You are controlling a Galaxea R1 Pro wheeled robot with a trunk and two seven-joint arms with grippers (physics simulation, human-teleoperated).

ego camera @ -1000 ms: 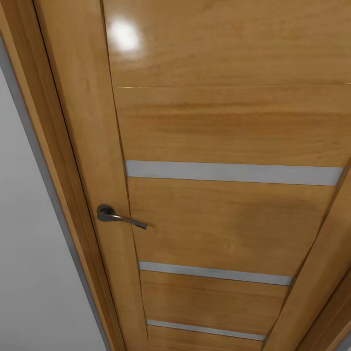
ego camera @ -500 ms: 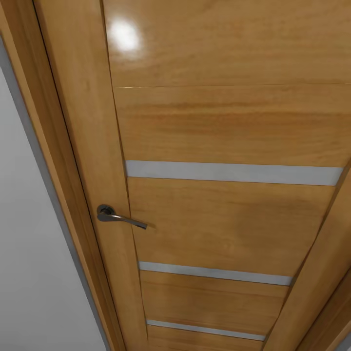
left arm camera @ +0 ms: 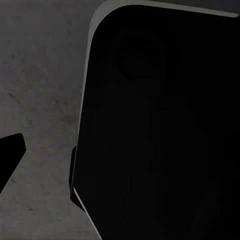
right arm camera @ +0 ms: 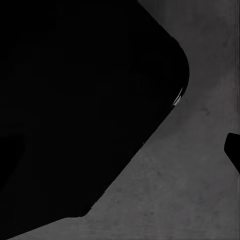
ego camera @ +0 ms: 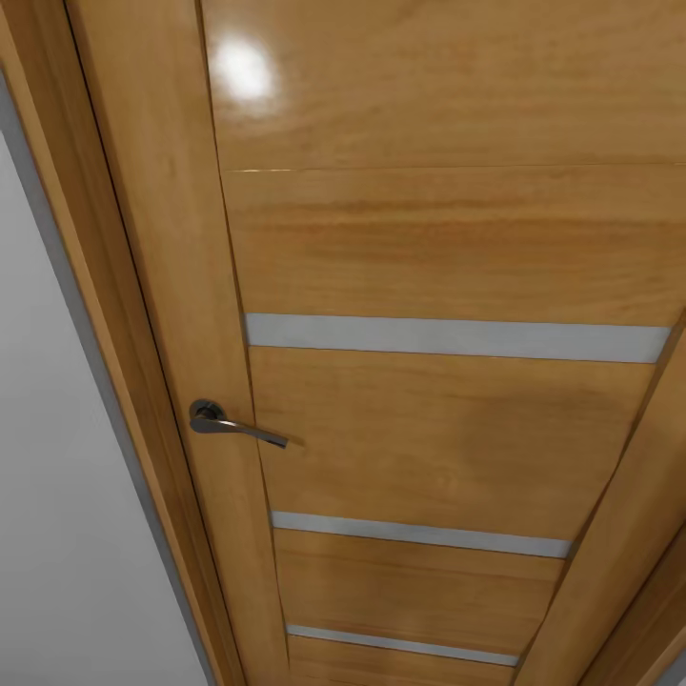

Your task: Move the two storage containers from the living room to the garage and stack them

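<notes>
Collision is risked: door (ego camera: pixel 448 286) looms close (handle (ego camera: pixel 233 425) at 8 o'clock); hand states cannot be told.

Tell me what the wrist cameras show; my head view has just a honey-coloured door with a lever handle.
Observer: The left wrist view looks onto a dark grey, mottled floor.
Operator: Anything in front of it?
Observer: A large black rounded body, probably robot hardware, covers most of that picture.
Operator: And the right wrist?
Observer: The same grey floor, with a second black body across much of the frame.
</notes>
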